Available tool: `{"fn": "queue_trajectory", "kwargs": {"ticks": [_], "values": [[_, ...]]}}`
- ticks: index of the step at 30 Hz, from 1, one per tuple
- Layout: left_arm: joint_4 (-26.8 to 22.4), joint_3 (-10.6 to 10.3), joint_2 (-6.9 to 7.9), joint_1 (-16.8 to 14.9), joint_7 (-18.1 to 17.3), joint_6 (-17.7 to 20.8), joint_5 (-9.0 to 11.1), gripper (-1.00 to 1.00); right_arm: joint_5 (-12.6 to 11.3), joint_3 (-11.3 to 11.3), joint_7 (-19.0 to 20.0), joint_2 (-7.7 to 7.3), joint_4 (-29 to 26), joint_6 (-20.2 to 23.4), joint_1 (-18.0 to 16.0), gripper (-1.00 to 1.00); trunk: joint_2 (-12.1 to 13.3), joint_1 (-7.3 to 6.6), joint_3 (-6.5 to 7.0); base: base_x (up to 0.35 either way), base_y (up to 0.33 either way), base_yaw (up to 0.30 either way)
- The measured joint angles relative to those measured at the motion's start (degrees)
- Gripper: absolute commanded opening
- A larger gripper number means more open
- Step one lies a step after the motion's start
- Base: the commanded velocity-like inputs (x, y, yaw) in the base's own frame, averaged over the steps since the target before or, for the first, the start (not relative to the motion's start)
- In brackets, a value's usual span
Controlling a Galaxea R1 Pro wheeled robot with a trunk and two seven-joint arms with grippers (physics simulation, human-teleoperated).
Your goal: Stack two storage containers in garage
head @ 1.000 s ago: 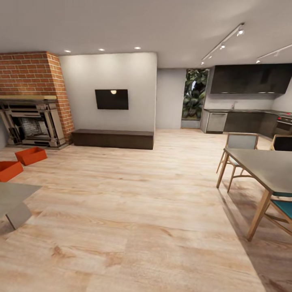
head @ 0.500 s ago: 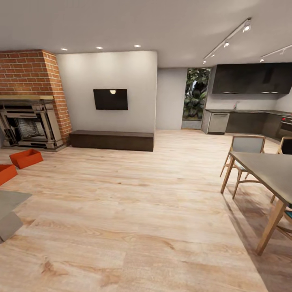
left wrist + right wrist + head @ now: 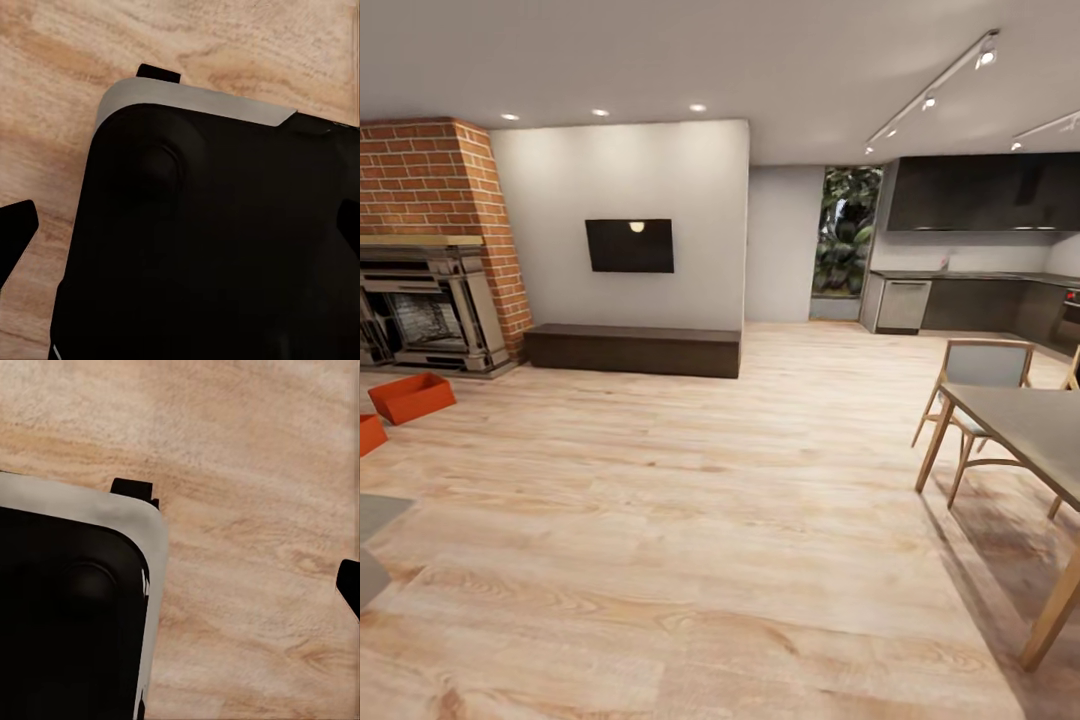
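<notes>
Two orange-red storage containers lie on the light wood-plank floor of the living room at the far left of the head view. One container [image 3: 410, 397] sits in front of the brick fireplace [image 3: 430, 300]. The other container [image 3: 367, 434] is cut off by the picture's edge. Both are several metres from me. In the left wrist view my left gripper [image 3: 180, 225] hangs over my black base with its dark fingertips [image 3: 16, 223] far apart, holding nothing. In the right wrist view one fingertip [image 3: 349, 585] of my right gripper [image 3: 180, 585] shows over bare planks; nothing is held.
A low dark bench [image 3: 632, 348] stands under a wall TV [image 3: 629, 245]. At the right are a dining table [image 3: 1025, 425] and chair [image 3: 980, 372], with a dark kitchen [image 3: 980, 300] behind. A grey tabletop corner [image 3: 372, 515] juts in at lower left. Wide open floor lies ahead.
The camera has advanced: the containers and the grey tabletop have slid toward the left edge, the dining table toward the right. Nothing in the room itself has moved.
</notes>
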Motion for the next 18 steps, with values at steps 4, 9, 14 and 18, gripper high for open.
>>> {"fn": "queue_trajectory", "kwargs": {"ticks": [4, 9, 14, 18], "values": [[0.0, 0.0, 0.02, 0.0, 0.0, 0.0, 0.0, 1.0, 0.0, 0.1, 0.0, 0.0, 0.0, -0.1, 0.0, 1.0, 0.0, 0.0, 0.0, 0.334, 0.0, 0.0], [0.0, 0.0, 0.03, 0.0, 0.0, 0.0, 0.0, 1.0, 0.1, 0.2, 0.0, 0.0, 0.0, -0.3, 0.0, 1.0, 0.0, 0.0, 0.0, 0.334, 0.0, 0.0], [0.0, 0.0, 0.03, 0.0, 0.0, 0.0, 0.0, 1.0, 0.2, 0.2, 0.0, 0.0, 0.0, -0.4, 0.0, 1.0, 0.0, 0.0, 0.0, 0.334, 0.0, 0.0], [0.0, 0.0, 0.03, 0.0, 0.0, 0.0, 0.0, 1.0, 0.2, 0.2, 0.0, 0.0, 0.0, -0.4, 0.0, 1.0, 0.0, 0.0, 0.0, 0.334, 0.0, 0.0]]}}
